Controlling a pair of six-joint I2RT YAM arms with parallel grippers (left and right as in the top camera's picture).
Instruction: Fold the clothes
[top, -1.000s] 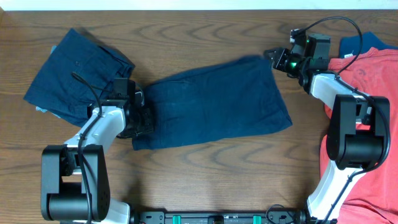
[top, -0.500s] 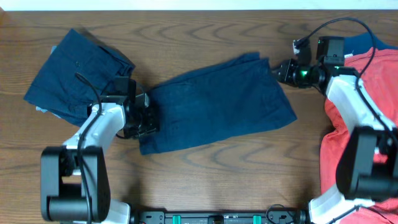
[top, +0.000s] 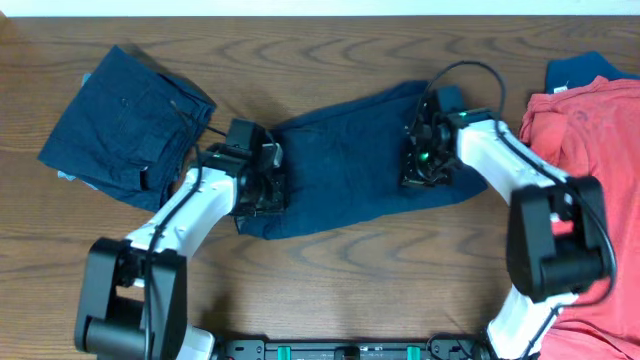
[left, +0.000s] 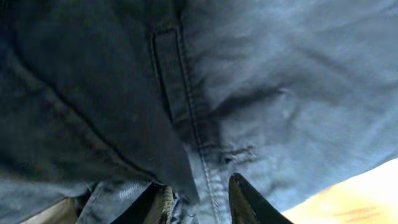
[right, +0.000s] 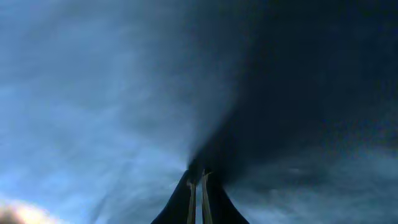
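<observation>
Dark navy shorts lie slanted across the middle of the table. My left gripper is part open at their left end; in the left wrist view the fingers are on either side of a stitched seam edge of the shorts. My right gripper is shut at the shorts' right part, over the cloth. In the right wrist view the fingertips are closed together over the navy fabric, which fills the view. Coral-red shirts lie at the right edge, with a brighter blue garment behind them.
A second pair of navy shorts, folded, lies at the back left on the wooden table. The right arm reaches leftwards from beside the red shirts.
My right gripper has moved left and forward from the shorts' far right corner onto the cloth. My left gripper has moved right with the left end. The shorts look shorter.
</observation>
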